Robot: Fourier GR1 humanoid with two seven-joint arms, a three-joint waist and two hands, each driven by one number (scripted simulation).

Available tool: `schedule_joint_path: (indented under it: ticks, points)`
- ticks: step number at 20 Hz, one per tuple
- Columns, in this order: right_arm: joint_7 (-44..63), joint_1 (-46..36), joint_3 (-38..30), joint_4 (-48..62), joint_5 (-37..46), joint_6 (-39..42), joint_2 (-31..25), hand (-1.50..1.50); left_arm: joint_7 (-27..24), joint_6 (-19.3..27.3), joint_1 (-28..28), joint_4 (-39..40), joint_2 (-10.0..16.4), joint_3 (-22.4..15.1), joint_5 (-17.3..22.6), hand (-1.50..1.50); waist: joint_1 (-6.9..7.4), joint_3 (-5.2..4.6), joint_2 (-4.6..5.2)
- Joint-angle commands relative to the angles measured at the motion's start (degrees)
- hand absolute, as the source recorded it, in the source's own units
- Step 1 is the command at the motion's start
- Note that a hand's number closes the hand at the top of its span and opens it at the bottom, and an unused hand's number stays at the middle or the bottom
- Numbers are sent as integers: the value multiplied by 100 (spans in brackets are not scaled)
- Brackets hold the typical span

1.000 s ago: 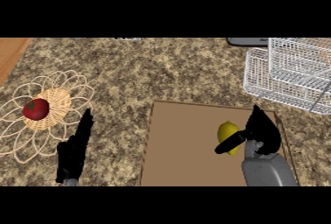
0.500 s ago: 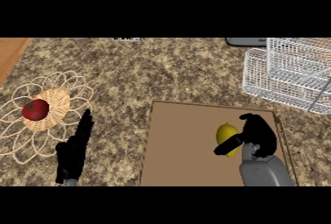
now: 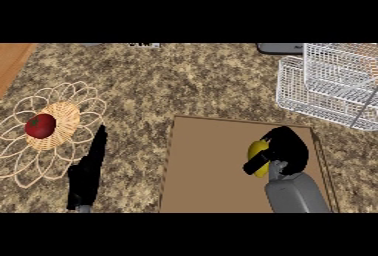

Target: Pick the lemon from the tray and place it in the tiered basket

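Observation:
The yellow lemon (image 3: 256, 151) lies on the brown tray (image 3: 207, 165) at its right half. My right hand (image 3: 286, 151) is curled over it from the right, thumb crossing the lemon's lower front and fingers arched above it, so only the fruit's left side shows. The white wire tiered basket (image 3: 328, 85) stands at the counter's far right, beyond the tray's back corner. My left hand (image 3: 90, 170) rests open on the counter left of the tray, fingers straight and pointing away.
A woven flower-shaped wire bowl (image 3: 52, 131) at the left holds a red tomato (image 3: 40, 126). A wooden edge (image 3: 13, 57) shows at the top left corner. A dark grey object (image 3: 279, 48) sits behind the basket.
My right hand's fingers have gone from straight above the lemon to curled round it. The lemon stays on the tray, and the left hand has not moved.

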Motion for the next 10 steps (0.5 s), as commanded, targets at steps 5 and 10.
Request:
schedule_joint_path:
  ticks: [5,10]
  points:
    - [-2660,743,-271,-295,-773,1136,-2065,150,81,-51,312,218,57,209,160,0,-215,23,100]
    - [-4958,938,-1005,-398,-1588,1313,-3514,150,181,78,348,-22,21,158,85,0,-332,48,86]
